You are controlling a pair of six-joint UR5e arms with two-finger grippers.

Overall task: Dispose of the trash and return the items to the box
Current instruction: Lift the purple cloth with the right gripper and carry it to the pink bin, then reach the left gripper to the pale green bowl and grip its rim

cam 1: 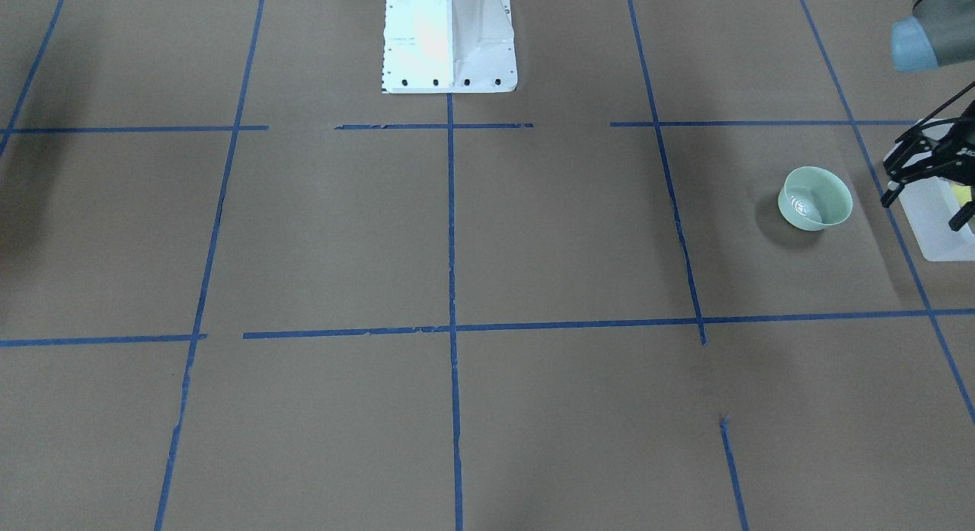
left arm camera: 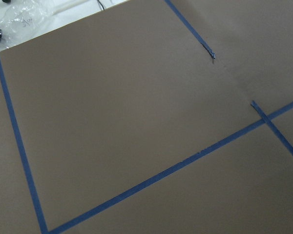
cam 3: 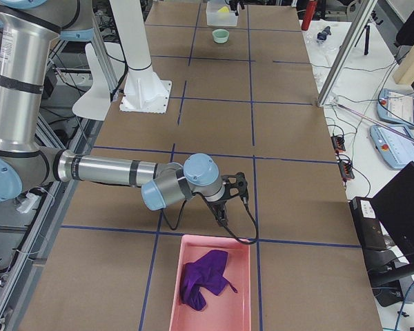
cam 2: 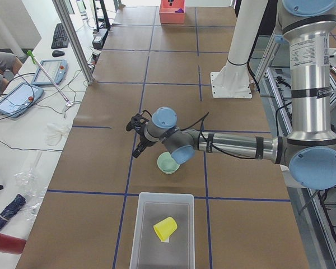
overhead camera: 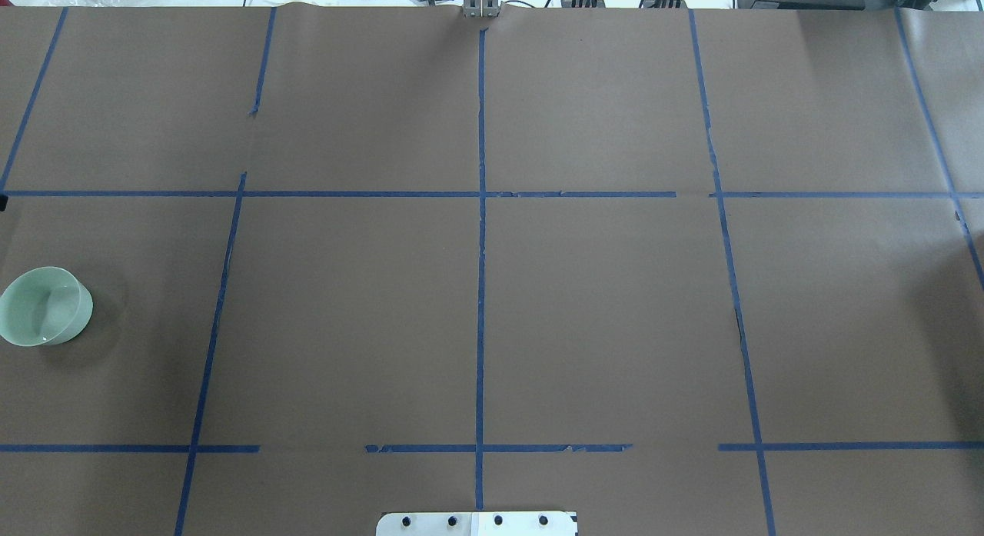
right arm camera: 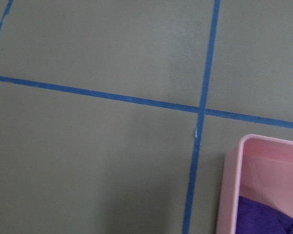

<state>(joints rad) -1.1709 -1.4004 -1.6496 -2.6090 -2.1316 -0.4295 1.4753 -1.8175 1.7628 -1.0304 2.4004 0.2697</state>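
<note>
The pale mint-green bowl [cam 1: 815, 199] stands upright on the brown table, also in the overhead view [overhead camera: 46, 305] and the left side view [cam 2: 168, 163]. The translucent white box [cam 2: 135, 235] stands beside it at the table's end, and the yellow cup [cam 2: 165, 228] lies on its side inside. My left gripper [cam 1: 920, 215] hovers open and empty near the bowl and the box's edge [cam 1: 933, 238]. My right gripper [cam 3: 231, 200] hangs above the table near the pink tray; it is open.
A pink tray [cam 3: 243, 283] holding a purple cloth [cam 3: 203, 279] sits at the table's other end, and its corner shows in the right wrist view [right arm camera: 229, 185]. The white robot base [cam 1: 449, 43] stands at the table's middle edge. Blue tape lines cross the brown paper.
</note>
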